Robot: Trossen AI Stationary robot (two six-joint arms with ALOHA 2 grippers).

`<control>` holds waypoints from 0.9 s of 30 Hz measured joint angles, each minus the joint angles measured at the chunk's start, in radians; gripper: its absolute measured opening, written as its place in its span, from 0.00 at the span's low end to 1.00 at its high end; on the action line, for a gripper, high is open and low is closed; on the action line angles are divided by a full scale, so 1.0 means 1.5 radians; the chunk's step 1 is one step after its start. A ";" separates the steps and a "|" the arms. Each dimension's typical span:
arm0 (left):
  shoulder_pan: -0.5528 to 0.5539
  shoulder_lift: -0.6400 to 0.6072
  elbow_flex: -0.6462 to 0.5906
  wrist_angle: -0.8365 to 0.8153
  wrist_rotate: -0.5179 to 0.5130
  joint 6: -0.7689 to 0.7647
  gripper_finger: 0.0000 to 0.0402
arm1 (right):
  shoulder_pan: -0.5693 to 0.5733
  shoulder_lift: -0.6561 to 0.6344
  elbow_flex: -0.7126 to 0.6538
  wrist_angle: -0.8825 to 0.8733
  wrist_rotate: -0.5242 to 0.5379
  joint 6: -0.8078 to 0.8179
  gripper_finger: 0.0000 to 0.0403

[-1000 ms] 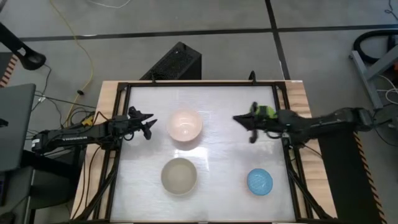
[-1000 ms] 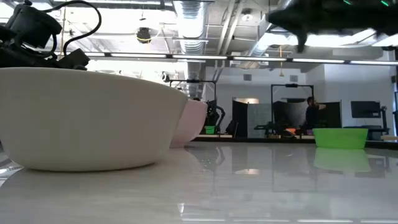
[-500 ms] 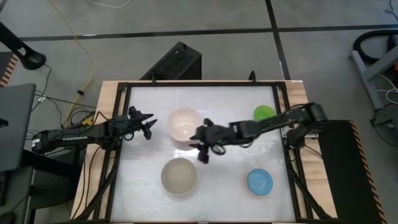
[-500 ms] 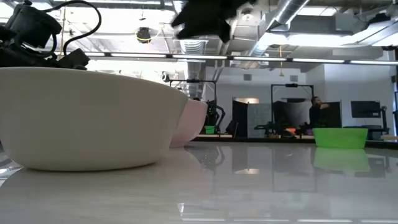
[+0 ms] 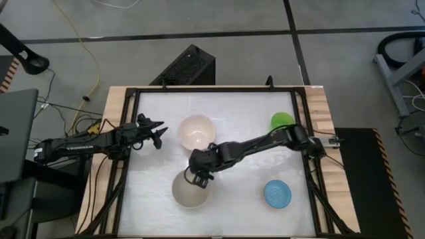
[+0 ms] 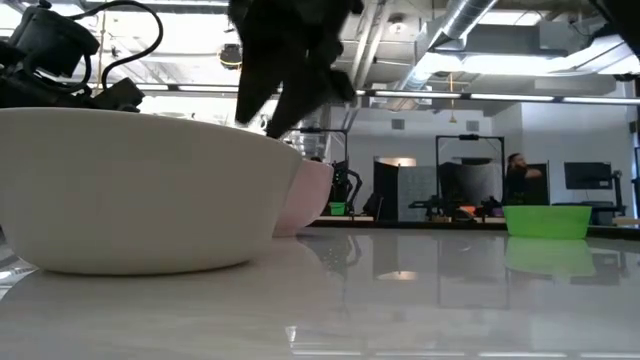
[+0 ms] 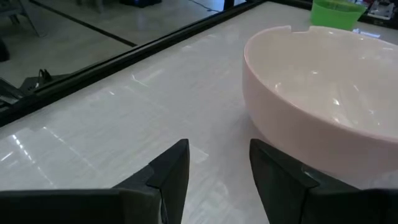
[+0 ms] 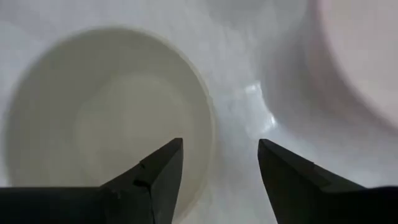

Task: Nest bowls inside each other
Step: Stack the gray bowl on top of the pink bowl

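Observation:
Four bowls rest upright on their bases on the white table. The pale pink bowl sits mid-table, the grey-beige bowl nearer the front edge, the blue bowl at the near right and the green bowl at the far right. My right gripper is open and tipped downward over the grey-beige bowl's far rim, one finger on each side of it. My left gripper waits open, left of the pink bowl.
A black frame borders the white table top. Bare table lies between the grey-beige and blue bowls. In the low view the grey-beige bowl fills the left foreground, with the pink bowl behind it and the green bowl far right.
My right gripper has swept from beside the green bowl toward the table's left and near edge, past the pink bowl, to above the grey-beige bowl's far rim. It has tipped from near level to pointing steeply down, and its fingers have opened. The bowls have kept their places.

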 joint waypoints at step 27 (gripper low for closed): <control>0.000 0.000 0.000 0.000 0.000 0.000 0.39 | -0.001 0.076 0.013 0.019 -0.051 0.029 0.11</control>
